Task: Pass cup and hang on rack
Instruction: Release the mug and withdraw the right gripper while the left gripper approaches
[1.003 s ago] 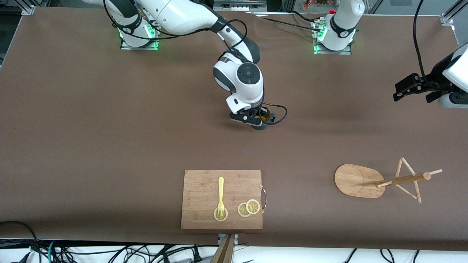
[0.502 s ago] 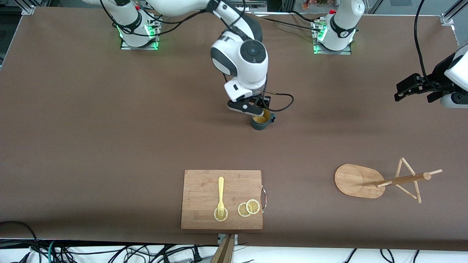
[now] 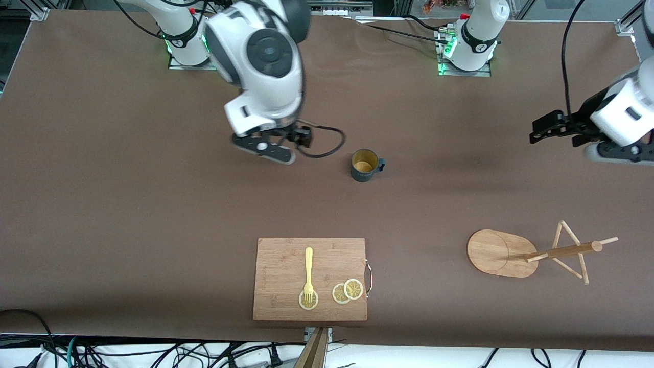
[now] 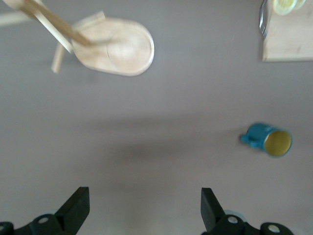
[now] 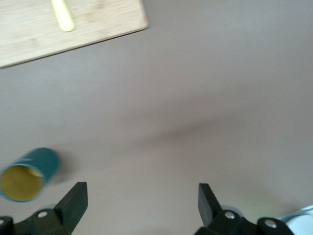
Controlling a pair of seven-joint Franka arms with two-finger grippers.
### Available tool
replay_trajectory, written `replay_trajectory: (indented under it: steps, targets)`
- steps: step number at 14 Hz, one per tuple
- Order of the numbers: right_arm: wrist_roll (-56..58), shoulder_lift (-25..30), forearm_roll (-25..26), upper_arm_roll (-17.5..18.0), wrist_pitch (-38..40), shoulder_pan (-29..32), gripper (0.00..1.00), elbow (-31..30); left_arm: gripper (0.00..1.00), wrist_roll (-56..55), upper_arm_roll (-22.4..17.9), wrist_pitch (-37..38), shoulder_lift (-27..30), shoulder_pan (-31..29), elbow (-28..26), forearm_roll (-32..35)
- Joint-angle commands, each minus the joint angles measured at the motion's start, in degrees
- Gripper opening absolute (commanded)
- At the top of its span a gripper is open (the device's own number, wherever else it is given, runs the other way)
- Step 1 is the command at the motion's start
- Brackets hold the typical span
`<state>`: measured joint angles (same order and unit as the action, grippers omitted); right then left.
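The teal-blue cup [image 3: 365, 165] with a yellow inside stands upright and alone on the brown table, its handle toward the left arm's end. It also shows in the left wrist view [image 4: 268, 140] and the right wrist view [image 5: 29, 174]. My right gripper [image 3: 265, 149] [image 5: 142, 191] is open and empty, up in the air beside the cup toward the right arm's end. My left gripper [image 3: 549, 128] [image 4: 145, 196] is open and empty, high over the table's left-arm end. The bamboo rack [image 3: 503, 254] [image 4: 115, 46] stands nearer to the front camera than the cup, toward the left arm's end.
A wooden cutting board [image 3: 286, 301] [image 5: 98, 24] lies near the table's front edge with a yellow fork [image 3: 308, 273] and lemon slices [image 3: 348, 291] on it. A black cable [image 3: 327, 140] loops from the right wrist.
My right gripper let go of the cup, rose and moved toward the right arm's end. The cup stays on the table. My left arm shifted slightly toward the cup.
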<state>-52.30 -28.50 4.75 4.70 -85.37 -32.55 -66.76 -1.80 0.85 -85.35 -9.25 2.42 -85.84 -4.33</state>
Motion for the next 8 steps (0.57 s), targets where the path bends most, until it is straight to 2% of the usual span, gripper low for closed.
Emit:
replay_trajectory:
  steps: [1, 3, 6, 8]
  targets:
    - [8.42, 4.22, -0.36, -3.36, 5.88, 4.14, 1.0, -1.7, 1.0, 1.54, -0.94, 1.25, -5.42, 0.74, 0.34, 0.1]
    - [18.5, 6.08, -0.71, -7.93, 10.13, 6.26, 1.0, -1.7, 1.0, 1.71, -0.85, -2.77, -6.3, 0.83, -2.2, 0.2]
    - [33.9, 9.59, -6.23, -16.72, 9.7, 8.81, 1.0, -1.61, 1.0, 8.18, -0.68, -19.27, -5.51, 0.75, -14.22, -0.68]
    - [39.53, 12.49, -6.25, -15.35, 8.47, 14.94, 1.0, -6.6, 1.0, 11.37, -0.33, -28.51, -5.07, 0.66, -20.65, -1.99]
